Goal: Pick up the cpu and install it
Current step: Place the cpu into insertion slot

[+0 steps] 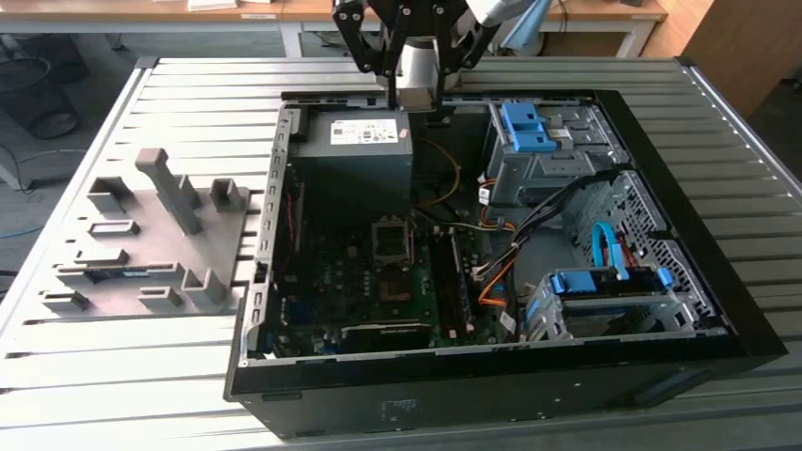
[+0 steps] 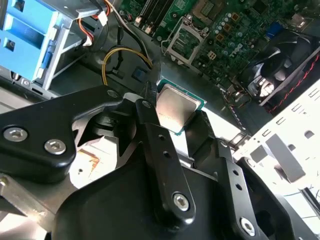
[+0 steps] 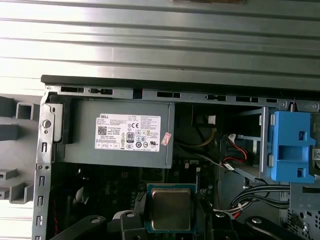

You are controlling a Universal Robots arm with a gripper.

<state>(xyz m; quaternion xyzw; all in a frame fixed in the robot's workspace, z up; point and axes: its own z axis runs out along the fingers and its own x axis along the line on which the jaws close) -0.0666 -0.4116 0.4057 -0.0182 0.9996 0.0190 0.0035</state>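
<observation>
Both jaws of the tool (image 2: 176,112) pinch the cpu (image 3: 171,209), metal top up, by the power supply (image 3: 120,132) at twelve o'clock of the case (image 1: 501,395) in the exterior view.

On my feeds the gripper (image 2: 176,117) is mostly matte black. Its housing (image 2: 125,210) is a broad, smooth, rounded block. From the housing run two flat finger bars (image 2: 162,155) with squared edges. Each carries one silver socket-head screw (image 2: 181,201) near the housing and small holes (image 2: 161,136) further from it. Beside the housing, a wide curved link (image 2: 45,125) bears two more silver socket-head screws, with a small pivot pin (image 2: 111,93) at its end away from the housing. A bare metal plate (image 2: 12,200) borders the housing. In the exterior view I read black linkages (image 1: 363,42), a silver-grey block (image 1: 415,70) and a pale grey arm tube (image 1: 499,11)
</observation>
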